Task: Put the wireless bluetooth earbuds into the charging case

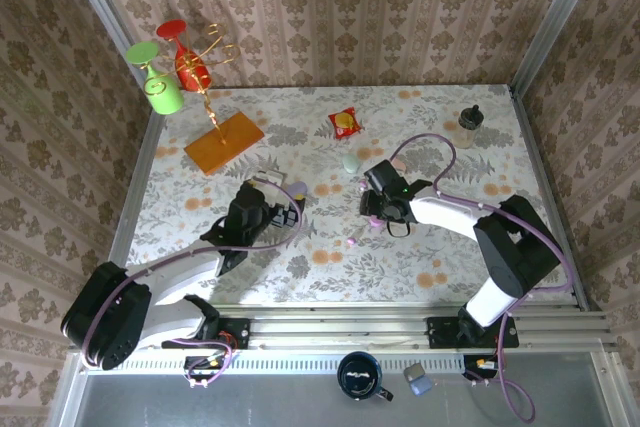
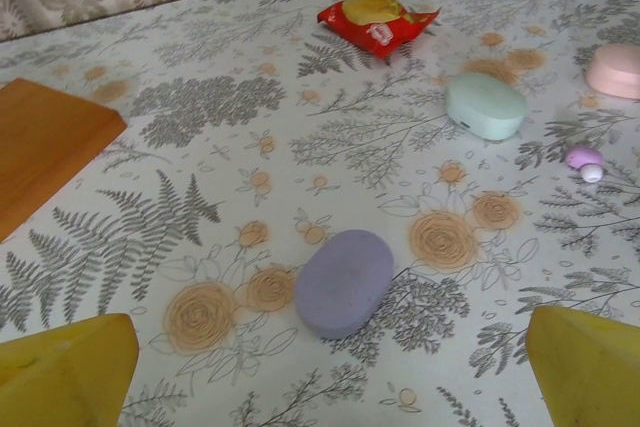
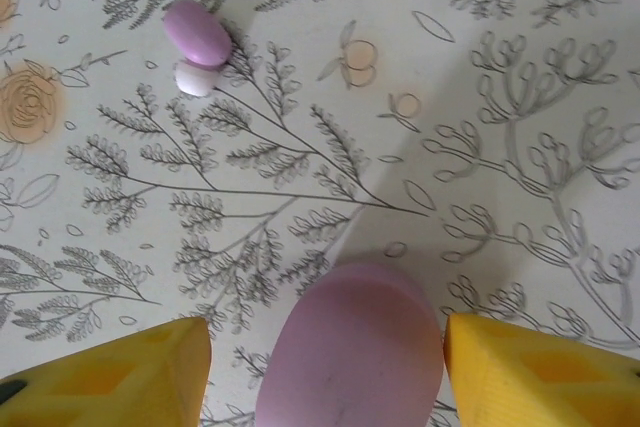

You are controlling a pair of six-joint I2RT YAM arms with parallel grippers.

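My right gripper (image 3: 328,372) is open and low over the table, its yellow fingers (image 3: 120,372) on either side of a closed pink charging case (image 3: 350,352). The left finger stands clear of the case and the right one is close against it. One earbud (image 3: 197,35), purple-pink with a white tip, lies ahead and to the left; it also shows as earbud (image 2: 585,161) and earbud (image 1: 351,243). My left gripper (image 2: 330,377) is wide open with nothing in it, just short of a closed purple case (image 2: 344,282). Farther off sit a green case (image 2: 486,105) and another pink case (image 2: 615,69).
A red snack packet (image 2: 377,19) lies beyond the green case. An orange wooden board (image 1: 224,141) with a wire stand holding red and green glasses (image 1: 165,92) is at the back left. A small dark jar (image 1: 470,119) stands at the back right.
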